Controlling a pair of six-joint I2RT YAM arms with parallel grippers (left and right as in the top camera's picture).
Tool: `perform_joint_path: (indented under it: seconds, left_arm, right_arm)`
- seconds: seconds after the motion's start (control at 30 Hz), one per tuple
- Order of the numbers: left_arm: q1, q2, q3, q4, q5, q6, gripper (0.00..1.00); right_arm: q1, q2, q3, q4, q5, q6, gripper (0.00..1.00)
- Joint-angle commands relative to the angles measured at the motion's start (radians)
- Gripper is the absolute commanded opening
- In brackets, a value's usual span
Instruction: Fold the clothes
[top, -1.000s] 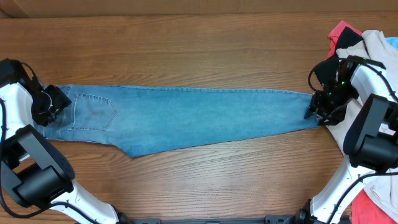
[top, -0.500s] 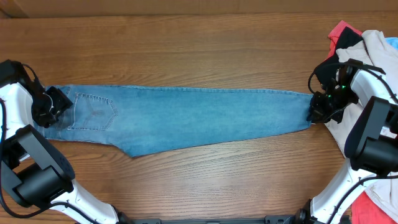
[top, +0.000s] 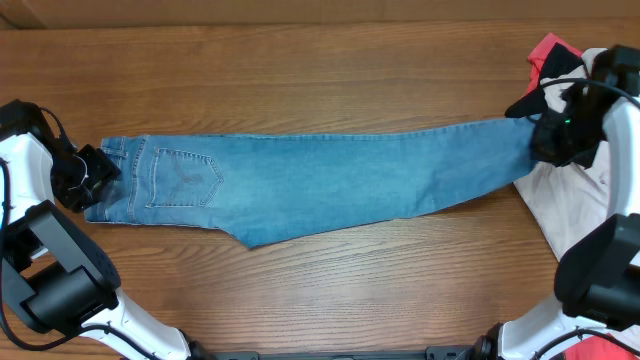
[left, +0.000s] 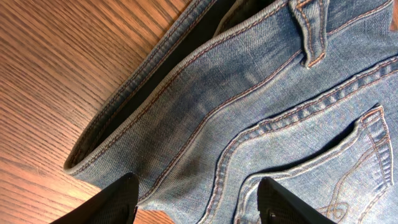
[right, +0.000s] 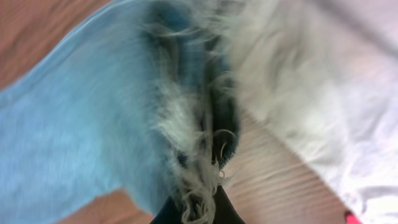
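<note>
Laid lengthwise across the middle of the table: jeans in one long strip, back pocket facing up, waistband toward the table's left end. At the table's right end, frayed hem pinched in the right gripper, fingers pressed tight on the threads, just beside a beige garment, with a red garment at the table's far right corner. Over the waistband, left gripper with fingers spread wide, gripping nothing
</note>
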Motion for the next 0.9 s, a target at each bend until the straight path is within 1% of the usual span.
perform_joint_path:
  seconds: [0.0, 0.1, 0.2, 0.47, 0.63, 0.73, 0.87]
  left_arm:
    - [-0.01, 0.003, 0.014, -0.003, 0.011, 0.01, 0.65]
    - [-0.01, 0.003, 0.014, -0.004, 0.011, 0.01, 0.65]
    - [-0.017, 0.003, 0.014, -0.003, 0.011, 0.01, 0.65]
    - [-0.034, 0.003, 0.014, -0.003, 0.011, 0.01, 0.65]
    - [-0.046, 0.003, 0.014, -0.003, 0.011, 0.01, 0.65]
    - [-0.053, 0.003, 0.014, -0.002, 0.011, 0.01, 0.66]
    - [-0.055, 0.003, 0.014, -0.002, 0.011, 0.002, 0.66]
  right_arm:
    - [0.151, -0.006, 0.014, -0.025, 0.009, 0.008, 0.04]
    - [0.28, -0.006, 0.014, -0.014, -0.021, 0.017, 0.04]
    - [0.431, -0.006, 0.014, 0.04, -0.045, 0.074, 0.04]
    - [0.782, 0.004, 0.013, 0.265, -0.044, 0.117, 0.05]
    - [0.916, 0.037, 0.013, 0.368, -0.044, 0.153, 0.05]
    - [0.968, 0.066, 0.013, 0.41, -0.058, 0.186, 0.04]
    - [1.011, 0.106, 0.013, 0.46, -0.111, 0.188, 0.04]
